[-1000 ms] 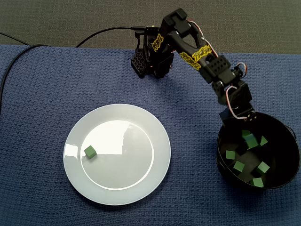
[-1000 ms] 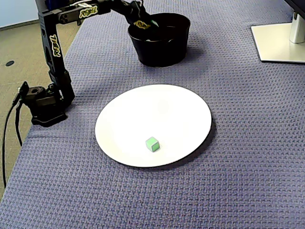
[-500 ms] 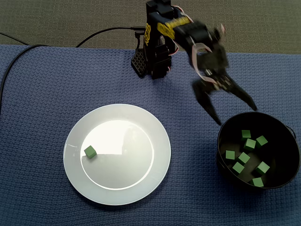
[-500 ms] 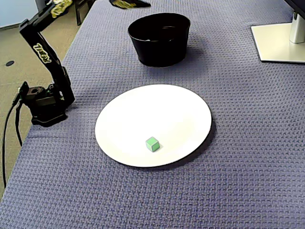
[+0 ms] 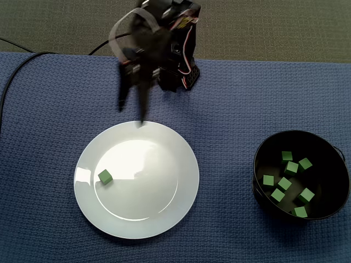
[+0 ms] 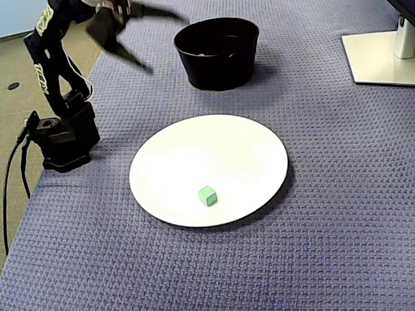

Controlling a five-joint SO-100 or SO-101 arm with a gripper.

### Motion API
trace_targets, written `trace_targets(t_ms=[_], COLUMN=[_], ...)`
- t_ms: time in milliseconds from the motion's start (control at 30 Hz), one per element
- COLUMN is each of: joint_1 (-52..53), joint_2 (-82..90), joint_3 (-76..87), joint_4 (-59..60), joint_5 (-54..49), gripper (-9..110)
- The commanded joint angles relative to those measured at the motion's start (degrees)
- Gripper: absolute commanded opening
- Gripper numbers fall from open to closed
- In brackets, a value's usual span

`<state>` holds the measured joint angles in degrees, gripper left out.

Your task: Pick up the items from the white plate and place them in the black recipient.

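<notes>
One green cube (image 5: pixel 105 176) lies on the left part of the white plate (image 5: pixel 159 186); in the other fixed view the cube (image 6: pixel 207 195) sits near the front of the plate (image 6: pixel 227 149). The black bowl (image 5: pixel 263 189) holds several green cubes (image 5: pixel 284 183); its wall (image 6: pixel 217 65) shows behind the plate. My gripper (image 5: pixel 131 116), blurred by motion, hangs open and empty over the plate's far edge, well apart from the cube. From the side it (image 6: pixel 169 43) is high up, left of the bowl.
The arm's base (image 5: pixel 178 74) stands at the back edge of the blue cloth; from the side the base (image 6: pixel 61 139) is at the left. A black cable (image 5: pixel 16 68) runs off left. A white monitor foot (image 6: pixel 379 58) stands at the far right.
The gripper rose out of the bowl, opened, and swung from over the bowl across to the plate's far edge. A cube it carried now lies in the bowl.
</notes>
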<state>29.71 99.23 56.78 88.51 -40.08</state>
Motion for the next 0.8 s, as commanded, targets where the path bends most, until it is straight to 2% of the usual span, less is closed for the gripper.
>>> trace_targets(t_ms=[0, 233, 400, 767], joint_1=[5.7, 7.2, 7.7, 5.3], joint_2=[-11.2, -32.9, -41.2, -52.0], joint_3=[-4.0, -14.1, -16.6, -16.6], joint_4=[1.4, 2.6, 2.3, -4.9], joint_5=[-3.1, -13.1, -19.4, -21.2], gripper=[42, 40, 40, 40])
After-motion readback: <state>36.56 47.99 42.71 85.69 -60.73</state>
